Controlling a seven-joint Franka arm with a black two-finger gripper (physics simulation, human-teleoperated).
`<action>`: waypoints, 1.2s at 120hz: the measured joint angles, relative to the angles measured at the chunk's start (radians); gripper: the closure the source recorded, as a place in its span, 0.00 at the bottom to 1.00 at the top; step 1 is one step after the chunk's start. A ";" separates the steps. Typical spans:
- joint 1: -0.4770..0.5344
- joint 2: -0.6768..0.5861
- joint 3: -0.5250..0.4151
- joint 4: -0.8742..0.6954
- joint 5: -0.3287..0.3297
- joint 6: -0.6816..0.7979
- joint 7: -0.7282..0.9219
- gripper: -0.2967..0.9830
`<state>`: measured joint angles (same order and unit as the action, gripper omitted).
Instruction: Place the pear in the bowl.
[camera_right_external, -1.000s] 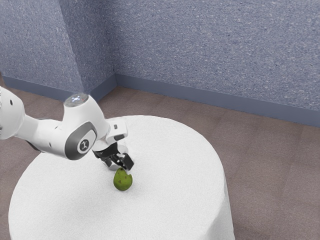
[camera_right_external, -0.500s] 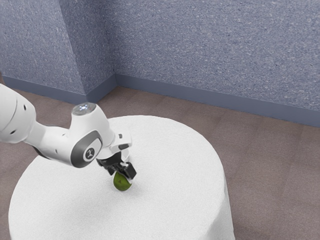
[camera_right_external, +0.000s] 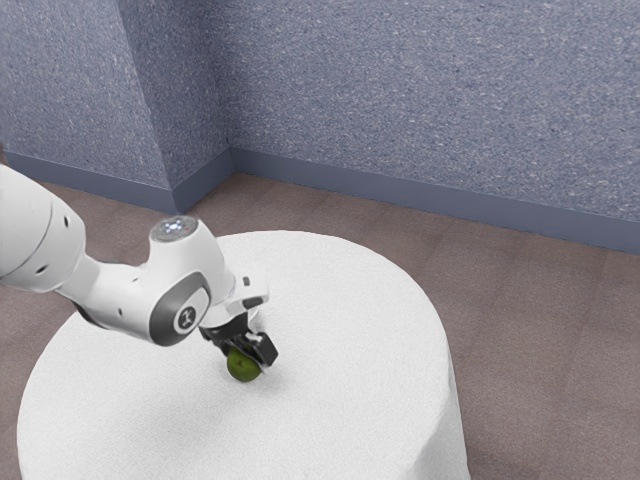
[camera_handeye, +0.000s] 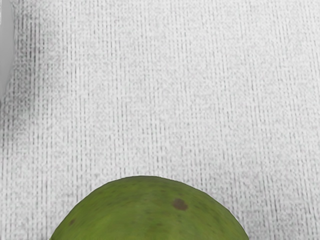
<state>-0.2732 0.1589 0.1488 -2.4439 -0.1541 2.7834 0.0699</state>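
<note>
Over the green pear (camera_right_external: 241, 365) on the white table, my gripper (camera_right_external: 249, 353) is lowered with its fingers open. One black finger stands at the pear's side toward the exterior view's right, partly covering it; the far side of the grasp is hard to see. In the wrist view the top of the pear (camera_handeye: 150, 210) is large at the lower edge. The white bowl (camera_right_external: 256, 318) is mostly hidden behind my hand, and a pale curved part of the bowl (camera_handeye: 4, 47) shows in the wrist view.
A round table with a white cloth (camera_right_external: 350, 370) surrounds the pear and bowl. Its edge drops to a brown floor (camera_right_external: 540, 350). Blue-grey walls (camera_right_external: 420, 100) rise behind it.
My hand has come down and slightly toward the exterior view's right, bringing the fingers from above the pear to around its upper part. The pear shows no clear movement.
</note>
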 joint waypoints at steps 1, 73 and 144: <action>0.000 0.001 0.000 0.000 0.000 0.000 0.000 0.25; 0.008 -0.010 0.002 -0.001 -0.017 0.003 0.003 0.43; 0.007 -0.087 0.102 0.104 0.064 -0.132 -0.024 0.56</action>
<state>-0.2665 0.0715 0.2512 -2.3397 -0.0905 2.6511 0.0460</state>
